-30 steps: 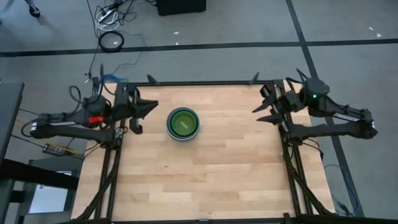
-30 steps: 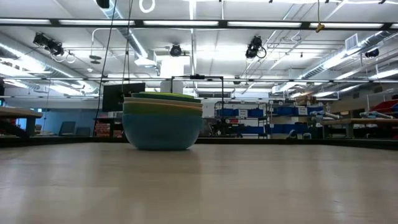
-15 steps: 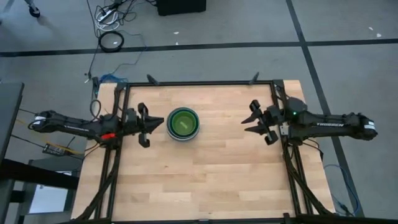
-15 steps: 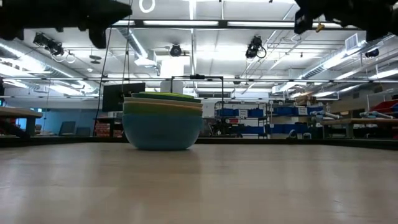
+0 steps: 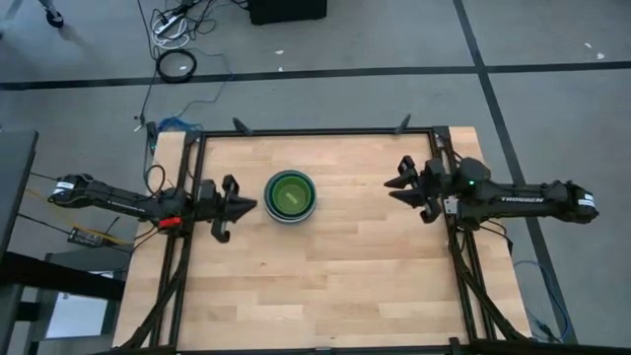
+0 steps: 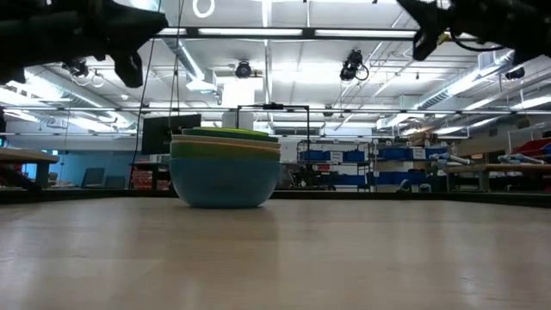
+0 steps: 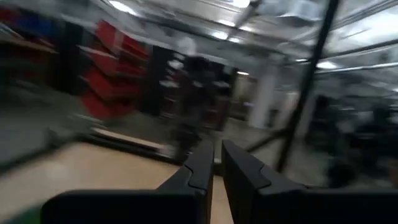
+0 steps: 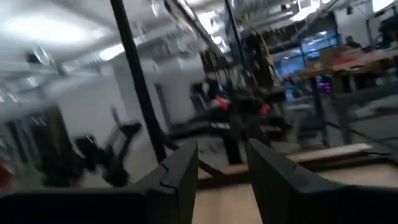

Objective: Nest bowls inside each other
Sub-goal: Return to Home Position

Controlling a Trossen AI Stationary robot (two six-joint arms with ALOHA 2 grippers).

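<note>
The bowls stand nested in one stack on the wooden table, a little left of its middle. In the low view the stack rests on the base of its blue-teal outer bowl, with green and lime rims above. My left gripper hovers just left of the stack, shut, with only a thin slit between its fingers. My right gripper hovers near the table's right edge, open, with nothing between its fingers. Both point toward the table's middle, above the height of the bowls.
A black frame runs along the table's far edge and down both sides. The table's bare wood spreads from the stack to the near edge. Cables and a coil lie on the floor beyond the table.
Both arms have come down from a raised, folded pose and now reach level over the table. They have entered the top of the low view. My left gripper has sunk and shifted toward the near edge beside the stack. The bowls have stayed where they were.
</note>
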